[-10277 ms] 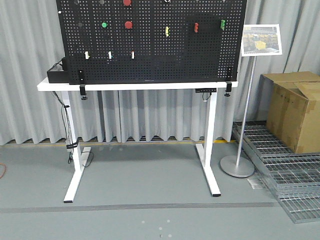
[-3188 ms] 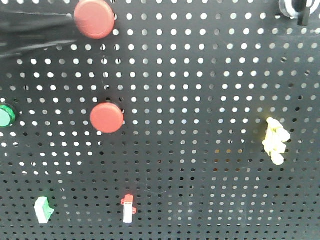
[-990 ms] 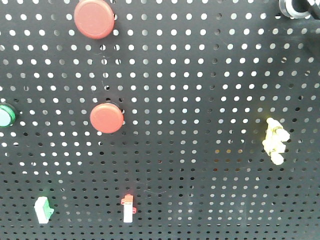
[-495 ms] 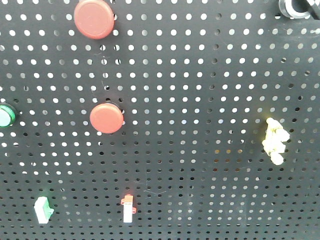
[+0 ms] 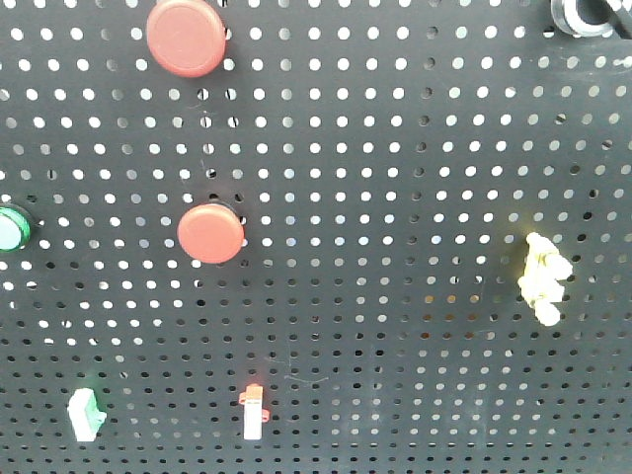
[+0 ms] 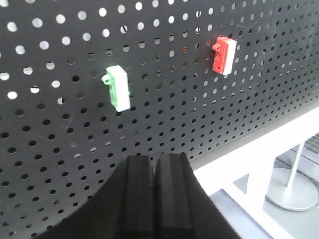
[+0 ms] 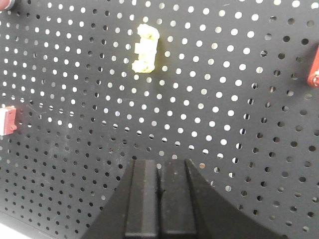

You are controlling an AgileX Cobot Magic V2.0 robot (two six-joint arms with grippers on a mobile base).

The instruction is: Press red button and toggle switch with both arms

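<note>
Nearest each wrist camera, the left gripper (image 6: 151, 191) and right gripper (image 7: 160, 199) show fingers pressed together, holding nothing, their bases cut off by the frame; both point at the black pegboard (image 5: 395, 148) above the white worktop (image 6: 259, 149). On the board, the lower red button (image 5: 210, 233) faces outward, a second red button (image 5: 186, 37) above it; the red-capped toggle switch (image 5: 253, 410) stands upright, long axis vertical; a green button (image 5: 10, 228) is cut off at left.

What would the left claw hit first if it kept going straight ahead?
Probably bare pegboard, just below the green switch. The shut left claw points at the panel beneath it; depth is unclear.
</note>
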